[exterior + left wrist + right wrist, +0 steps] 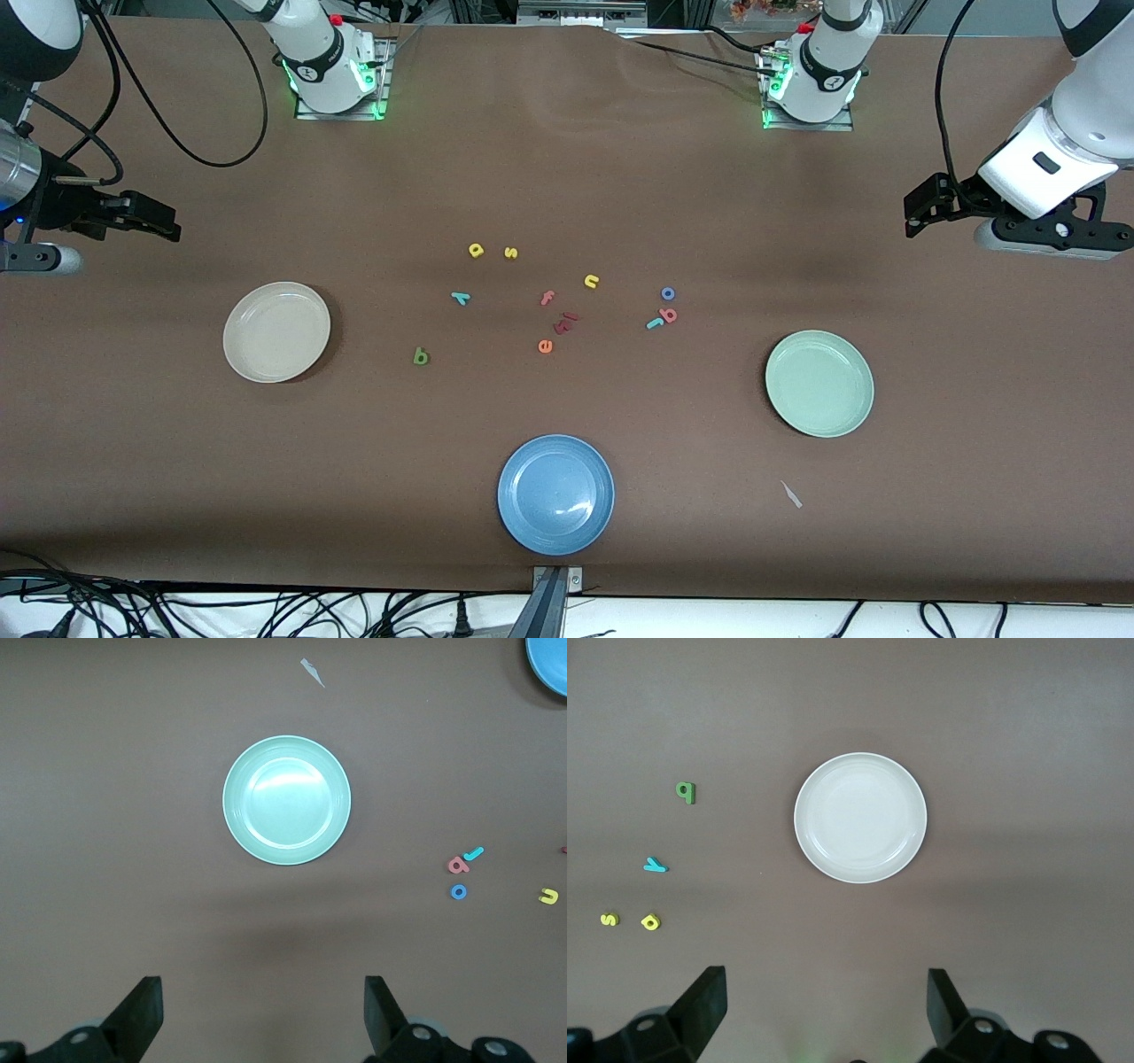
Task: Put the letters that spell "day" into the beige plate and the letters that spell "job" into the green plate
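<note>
The empty beige plate (276,332) lies toward the right arm's end and the empty green plate (819,383) toward the left arm's end. Between them the letters are scattered on the table: yellow d (476,250), teal y (460,298), dark green b (421,356), blue o (668,293), salmon a (669,314) touching teal j (654,323). My left gripper (914,213) hangs open and empty over the table's edge, farther from the camera than the green plate (286,800). My right gripper (168,226) hangs open and empty over its own end, looking down on the beige plate (860,818).
A blue plate (555,494) sits nearest the camera at mid-table. Other letters lie among the task letters: yellow s (510,252), yellow n (592,281), salmon f (547,298), orange e (545,346) and dark red pieces (567,321). A pale scrap (791,494) lies near the green plate.
</note>
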